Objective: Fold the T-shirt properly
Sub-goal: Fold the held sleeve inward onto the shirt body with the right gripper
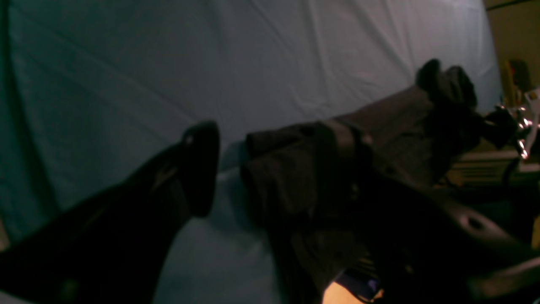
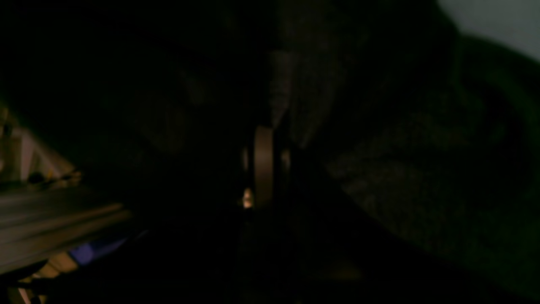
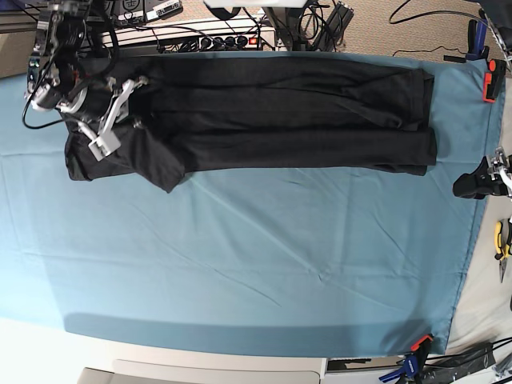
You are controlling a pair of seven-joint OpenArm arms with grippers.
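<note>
The black T-shirt [image 3: 280,112] lies folded into a long band across the far part of the blue table cloth [image 3: 240,272]. At its left end my right gripper [image 3: 98,144] holds fabric up above the table. In the right wrist view it [image 2: 270,139] is shut, with dark T-shirt fabric [image 2: 400,169] crowding around its fingers. My left gripper [image 3: 462,186] hangs at the cloth's right edge, a little apart from the shirt's right end. In the left wrist view one black finger [image 1: 198,169] stands clear over the cloth [image 1: 168,63], and dark fabric [image 1: 295,177] covers the other side.
Cables and a power strip [image 3: 224,36] run along the back edge. An orange clamp [image 3: 490,80] grips the cloth's far right corner. Yellow-handled pliers [image 3: 501,240] lie to the right, and more clamps [image 3: 416,352] sit at the front right corner.
</note>
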